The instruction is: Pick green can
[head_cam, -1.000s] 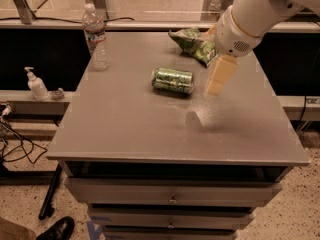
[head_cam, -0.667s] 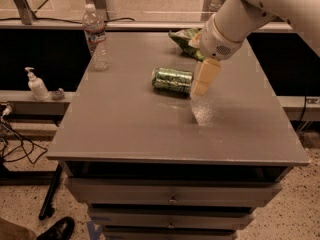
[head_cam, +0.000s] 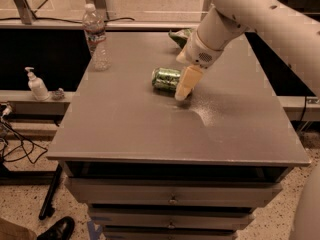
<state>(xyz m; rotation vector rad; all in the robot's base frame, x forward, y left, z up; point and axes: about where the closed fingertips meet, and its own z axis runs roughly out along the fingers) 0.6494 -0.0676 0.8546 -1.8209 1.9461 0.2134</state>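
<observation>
Camera view: the green can (head_cam: 166, 78) lies on its side on the grey table (head_cam: 125, 134), a little toward 12 o'clock from the middle of the tabletop. Its long axis runs from 9 o'clock to 3 o'clock, nearly parallel to the table's front edge. One silver end points to 9 o'clock; the 3 o'clock end is covered by the gripper.

The gripper (head_cam: 181, 95) hangs from the white arm, which enters from 1 o'clock. Its pale tip points down at the tabletop and overlaps the can's 3 o'clock end. The gripper is still mostly open and is closing; we cannot tell whether it touches the can.

Compared with the frame one second earlier, the gripper has travelled toward 9 o'clock: it then stood clear of the can on the 3 o'clock side, and it now covers that end. The can has kept its place and heading.

A water bottle (head_cam: 95, 34) stands upright near the 10 o'clock corner. A green snack bag (head_cam: 179, 35) lies toward 12 o'clock (now largely hidden by the arm).
</observation>
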